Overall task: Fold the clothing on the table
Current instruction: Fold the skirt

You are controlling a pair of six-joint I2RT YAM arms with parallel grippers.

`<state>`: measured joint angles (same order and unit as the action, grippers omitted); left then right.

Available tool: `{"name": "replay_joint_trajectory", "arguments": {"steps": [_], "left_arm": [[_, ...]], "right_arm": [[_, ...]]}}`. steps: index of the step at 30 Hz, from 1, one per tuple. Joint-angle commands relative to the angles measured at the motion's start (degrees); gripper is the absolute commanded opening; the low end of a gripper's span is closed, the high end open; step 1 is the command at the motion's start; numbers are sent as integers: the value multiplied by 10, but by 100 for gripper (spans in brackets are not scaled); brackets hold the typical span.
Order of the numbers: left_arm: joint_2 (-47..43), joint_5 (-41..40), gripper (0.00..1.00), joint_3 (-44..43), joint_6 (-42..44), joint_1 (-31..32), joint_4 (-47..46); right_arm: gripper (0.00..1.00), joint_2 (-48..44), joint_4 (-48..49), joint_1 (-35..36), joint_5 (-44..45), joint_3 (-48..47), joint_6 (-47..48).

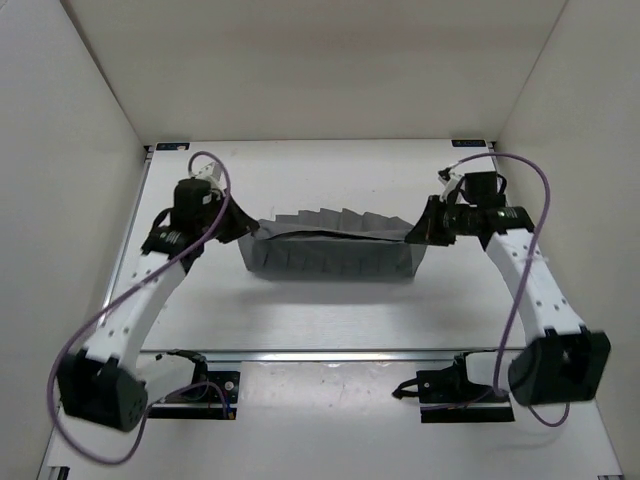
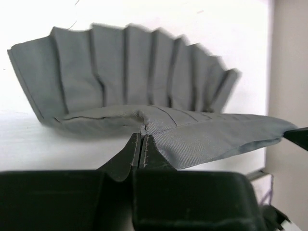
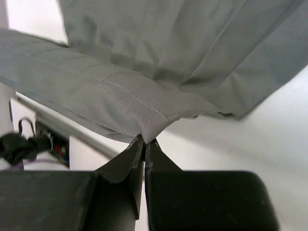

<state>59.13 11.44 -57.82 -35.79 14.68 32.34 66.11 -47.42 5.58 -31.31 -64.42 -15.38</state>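
Top view: the clothing (image 1: 335, 255) sits mid-table with its long axis running left to right, stretched between my arms. The left end effector (image 1: 241, 228) is at its left end and the right end effector (image 1: 414, 235) at its right end. From up there I can't read the jaws.

The wrist views settle it. The left wrist camera shows the jaws pinched tight on a grey fabric edge. The right wrist camera shows the same on a stitched corner.

The left wrist view also shows the pleats (image 2: 110, 67) fanned out behind the gripped edge, which the top view flattens. The pleats run front to back, across the long axis.

The held edge looks raised off the table (image 1: 330, 310), though I can't say how far the middle sags.

The surface is matte white with a metal rail (image 1: 330, 354) along the near side. Plain white walls (image 1: 320, 60) close in the back and both sides.
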Motion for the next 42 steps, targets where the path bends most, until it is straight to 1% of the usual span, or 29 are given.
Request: {"name": "replay_joint_trajectory", "arguments": {"steps": [1, 4, 6, 7, 8, 10, 11, 12, 13, 14, 16, 17, 19, 20, 22, 23, 24, 25, 26, 27, 29, 31, 32, 35, 38, 40, 42], "left_arm": [[98, 8, 0, 7, 10, -19, -78], [219, 10, 0, -23, 7, -36, -123], [275, 15, 0, -40, -2, -45, -147], [313, 17, 0, -61, -3, -49, -155], [329, 18, 0, -75, -2, -54, -156], [394, 35, 0, -119, -6, -58, -163], [417, 46, 7, -141, -6, -63, -163], [427, 47, 16, -148, -7, -69, -167], [441, 60, 40, -159, -14, -73, -175], [444, 68, 54, -161, -19, -76, -181], [440, 82, 63, -159, -31, -89, -205], [432, 83, 65, -161, -33, -94, -209], [419, 82, 66, -171, -19, -105, -184], [410, 82, 67, -170, -6, -102, -164], [390, 79, 68, -148, 15, -98, -136], [367, 70, 68, -121, 25, -97, -128], [341, 54, 69, -80, 30, -90, -127], [326, 44, 69, -57, 31, -78, -132], [295, 30, 70, -11, 31, -74, -138], [264, 21, 70, 34, 21, -67, -147], [225, 11, 70, 94, 6, -61, -181], [201, -10, 70, 146, -9, -49, -191], [195, -12, 70, 157, -12, -47, -198], [194, -5, 70, 195, -30, -38, -224], [202, -20, 70, 220, -42, -26, -249], [218, -42, 70, 235, -46, -25, -264], [231, -42, 69, 243, -56, -29, -292]], "right_arm": [[0, 88, 112, -20, -4, -7, -8], [0, 181, 173, -27, -6, -26, -21], [1, 233, 187, -30, -7, -64, -19], [0, 268, 191, -32, -3, -87, -19], [0, 293, 193, -30, -2, -96, -19], [0, 328, 209, -38, -5, -131, -28], [5, 348, 224, -39, -9, -141, -36], [13, 367, 231, -37, -7, -156, -32], [27, 373, 240, -36, -9, -173, -32], [34, 382, 243, -32, 6, -182, -30], [42, 388, 248, -28, 26, -207, -26], [42, 388, 248, -27, 40, -210, -31], [44, 364, 247, -26, 68, -200, -34], [43, 355, 235, -22, 78, -185, -38], [44, 310, 231, -14, 113, -143, -39], [48, 294, 238, -6, 119, -100, -54], [48, 260, 246, -2, 122, -71, -62], [48, 227, 259, 0, 128, -25, -70], [48, 205, 275, 6, 134, 33, -86], [48, 168, 292, 10, 136, 54, -98], [48, 95, 311, 21, 173, 138, -120], [48, 47, 336, 21, 185, 195, -159], [48, 23, 342, 13, 184, 226, -169], [49, -14, 362, -4, 178, 282, -204], [51, -26, 381, -30, 147, 324, -231], [52, -25, 397, -35, 149, 346, -240], [52, -13, 411, -38, 141, 363, -250]]}}
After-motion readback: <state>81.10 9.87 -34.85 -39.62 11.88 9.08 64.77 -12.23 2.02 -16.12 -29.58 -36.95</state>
